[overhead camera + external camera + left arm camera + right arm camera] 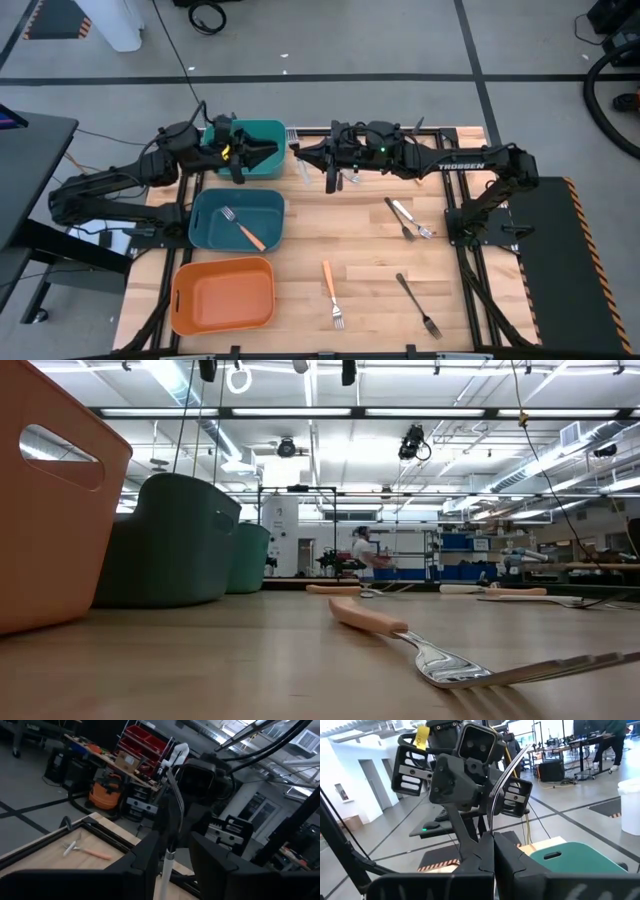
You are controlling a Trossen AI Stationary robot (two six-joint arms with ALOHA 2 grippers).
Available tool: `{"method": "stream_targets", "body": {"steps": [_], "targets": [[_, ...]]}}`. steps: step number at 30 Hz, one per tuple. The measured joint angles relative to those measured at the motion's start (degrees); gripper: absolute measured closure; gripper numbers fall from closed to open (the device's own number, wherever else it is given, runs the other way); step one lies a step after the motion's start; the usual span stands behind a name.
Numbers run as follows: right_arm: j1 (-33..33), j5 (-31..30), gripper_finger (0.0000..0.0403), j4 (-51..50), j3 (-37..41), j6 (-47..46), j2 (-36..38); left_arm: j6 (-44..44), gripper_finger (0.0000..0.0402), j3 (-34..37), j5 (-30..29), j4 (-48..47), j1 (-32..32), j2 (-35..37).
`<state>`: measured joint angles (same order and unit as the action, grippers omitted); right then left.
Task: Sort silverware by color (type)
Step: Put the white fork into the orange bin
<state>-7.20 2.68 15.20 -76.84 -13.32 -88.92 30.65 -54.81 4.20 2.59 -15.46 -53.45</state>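
Up at the far side of the table, the two arms meet. The right gripper is pressed shut on a silver fork, holding it up over the table. The left gripper is spread apart around that fork's cream handle, just beside the far teal bin.

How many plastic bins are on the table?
3: one teal bin at the table's top left in the high view, a second teal bin below it holding a fork, and an orange bin lowest. None seems hidden.
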Motion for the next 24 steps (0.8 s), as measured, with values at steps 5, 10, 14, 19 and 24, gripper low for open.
{"method": "stream_targets", "body": {"steps": [5, 10, 14, 19, 24], "targets": [[0.0, 0.0, 0.0402, 0.1, 0.0, 0.0, 0.0, 0.2, 0.0285, 0.0, 3.7, 0.8, 0.0, -2.6], [0.0, 0.0, 0.0402, -0.2, 0.0, 0.0, 0.0, 0.2, 0.0285, 0.0, 3.9, 3.8, 0.0, -4.5], [0.0, 0.0, 0.0402, -0.3, 0.0, 0.0, 0.0, 0.2, 0.0285, 0.0, 4.1, 5.3, 0.0, -4.3], [0.0, 0.0, 0.0402, -0.4, 0.0, 0.0, 0.0, 0.2, 0.0285, 0.0, 6.2, 6.1, 0.0, -4.3], [0.0, 0.0, 0.0402, -0.4, 0.0, 0.0, 0.0, 0.2, 0.0285, 0.0, 6.4, 6.4, 0.0, -5.2]]}}
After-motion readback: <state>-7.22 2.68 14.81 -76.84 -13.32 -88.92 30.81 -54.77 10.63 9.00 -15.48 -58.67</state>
